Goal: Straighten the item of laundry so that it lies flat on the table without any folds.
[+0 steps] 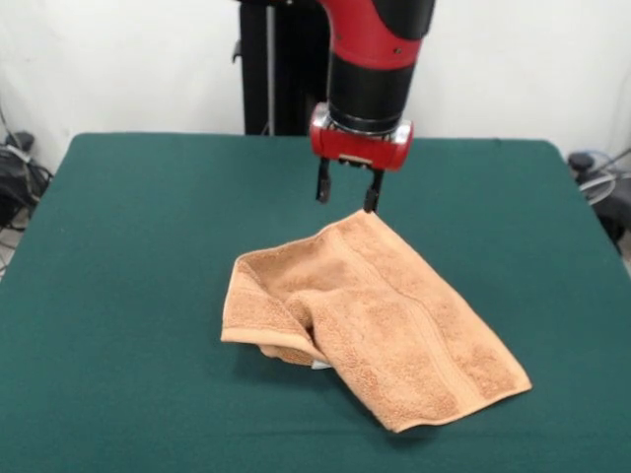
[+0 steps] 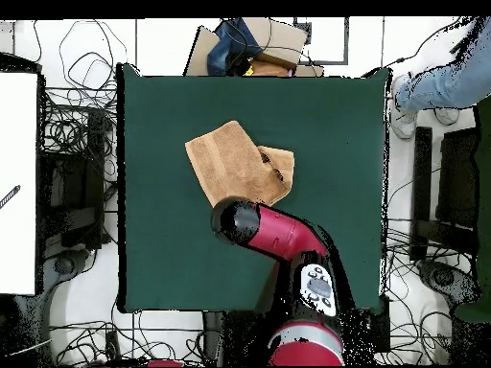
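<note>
1. Across the bottom of the front view, the table (image 1: 118, 296) is spreading its dark green, felt-like surface from edge to edge, matte and smooth.
2. Lower right of centre, the towel (image 1: 394, 335) is lying on that surface, a light orange-tan terry cloth with a nubby pile.
3. One corner is pointing toward the lower right of the frame, and a woven band stripe is running along the cloth near its right edge.
4. At its left side the cloth is doubling over itself, making a thick rounded fold with a shadowed pocket, so it is not lying flat.
5. Just above the towel's upper corner, at frame centre, the gripper (image 1: 347, 194) is hanging with its two thin black fingers (image 1: 322, 183) standing apart and nothing between them; one tip is sitting just at the cloth's edge, though I cannot tell whether it is touching.
6. Above them a red block is joining a black cylinder and the glossy red arm (image 1: 375, 39).
7. Seen from overhead, the towel (image 2: 230, 168) is lying in the upper middle of the table (image 2: 153, 240), and the arm (image 2: 283, 235) is covering its lower edge.
</note>
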`<state>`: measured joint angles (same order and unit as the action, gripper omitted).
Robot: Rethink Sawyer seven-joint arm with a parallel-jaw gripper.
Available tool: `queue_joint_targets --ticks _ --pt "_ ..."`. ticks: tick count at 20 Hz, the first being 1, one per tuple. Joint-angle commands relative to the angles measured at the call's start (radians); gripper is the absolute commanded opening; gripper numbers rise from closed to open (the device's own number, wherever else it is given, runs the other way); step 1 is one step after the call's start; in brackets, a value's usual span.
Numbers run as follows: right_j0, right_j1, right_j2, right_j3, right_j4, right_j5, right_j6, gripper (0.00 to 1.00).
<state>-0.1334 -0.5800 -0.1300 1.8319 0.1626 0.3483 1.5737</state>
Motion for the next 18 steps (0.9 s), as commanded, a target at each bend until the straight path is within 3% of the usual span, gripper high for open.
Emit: queue_joint_targets --ticks 1,9,18 --pt "-0.002 -0.017 0.074 0.124 0.008 -0.147 0.237 1.0" --pt "-0.019 -0.027 0.082 0.17 0.006 -0.169 0.218 1.0" --pt "-0.036 0.002 0.099 0.125 0.022 -0.155 0.197 1.0"
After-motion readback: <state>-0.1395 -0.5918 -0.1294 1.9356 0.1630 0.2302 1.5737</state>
